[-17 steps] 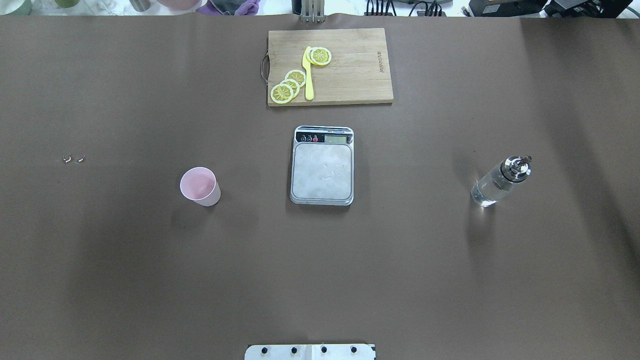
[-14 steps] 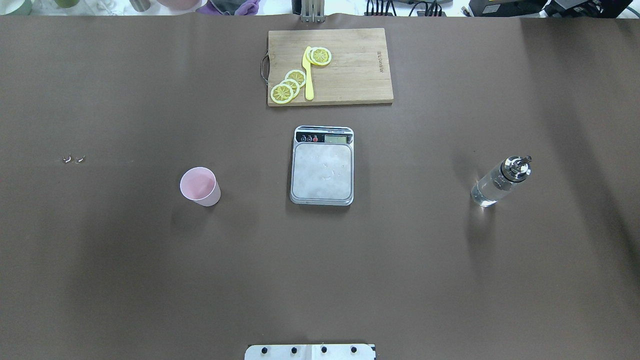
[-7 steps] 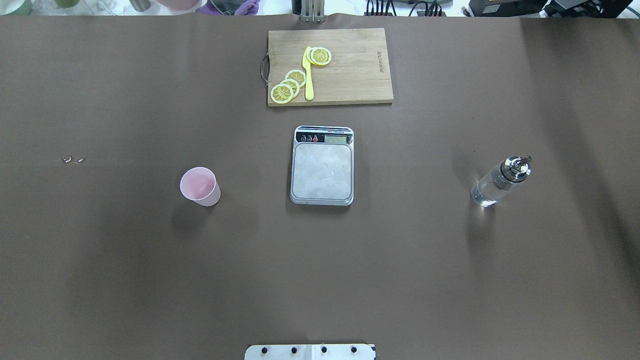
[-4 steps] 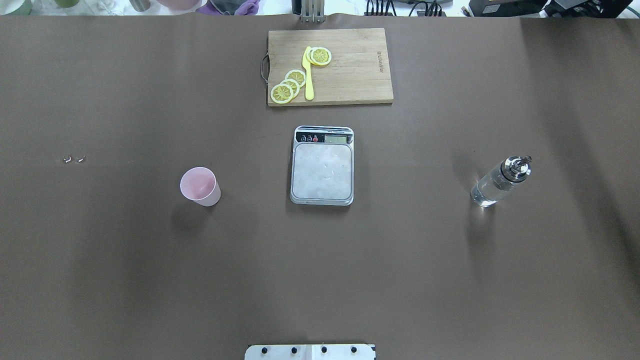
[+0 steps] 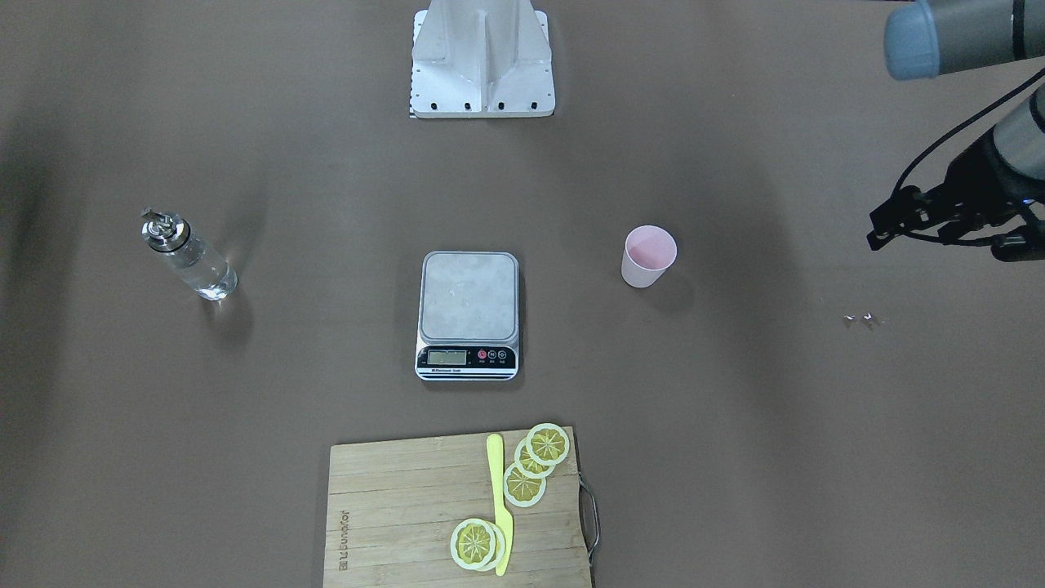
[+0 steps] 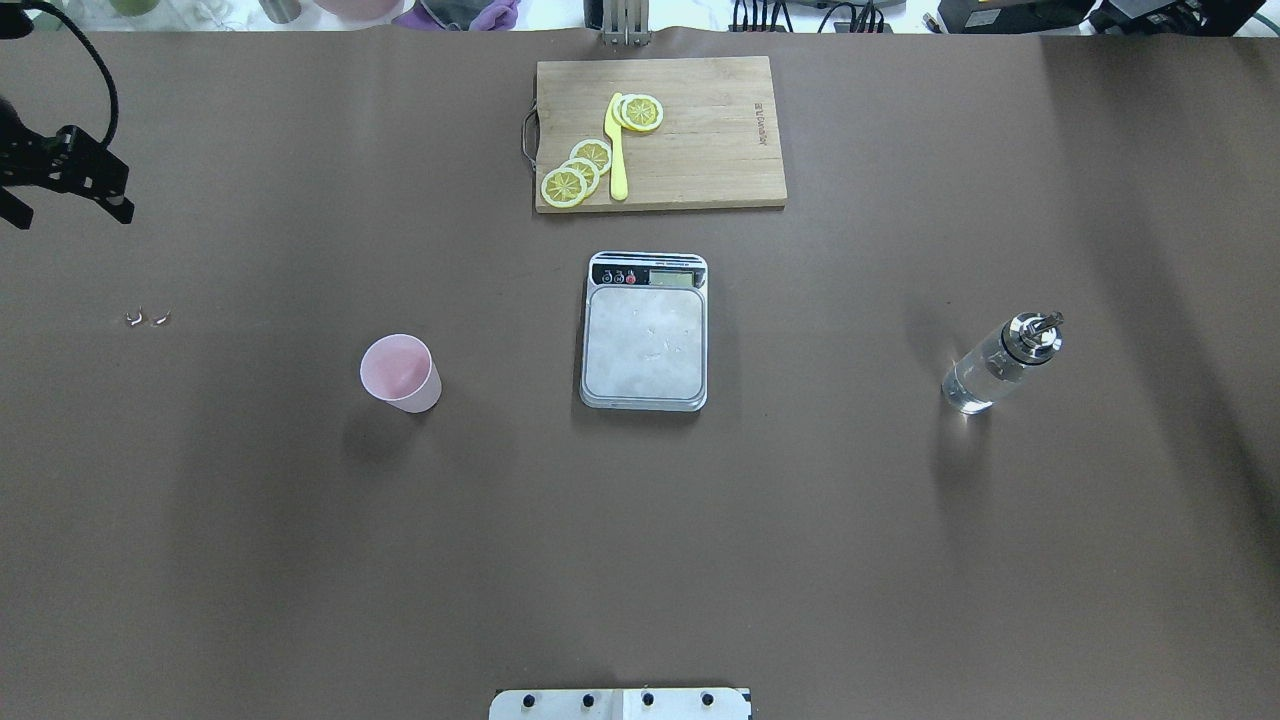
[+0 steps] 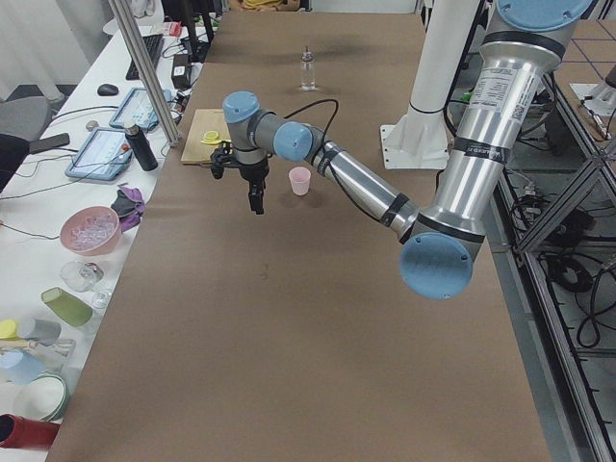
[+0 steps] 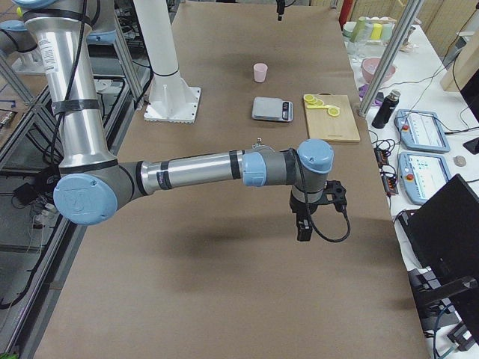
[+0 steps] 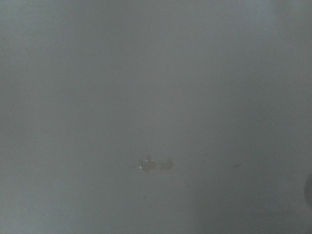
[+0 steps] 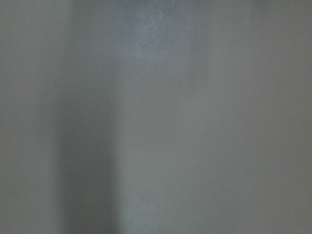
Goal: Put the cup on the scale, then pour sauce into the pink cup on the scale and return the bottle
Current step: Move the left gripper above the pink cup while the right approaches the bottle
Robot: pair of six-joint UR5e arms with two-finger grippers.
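The right-side view alone shows the black right claw (image 8: 304,230), state untellable; overhead's upper left shows the black left claw (image 6: 68,212) spread, empty.

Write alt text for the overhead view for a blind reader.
In the centre sits a kitchen scale, a pink cup left of it, a glass bottle right of it, a cutting board with lemon slices behind. The left pincer hangs at the left edge.

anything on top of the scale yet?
Nothing: the scale has a bare steel platform, only faint pale marks. The cup stands apart on the table. Nothing covers the platform; its display is too small to read.
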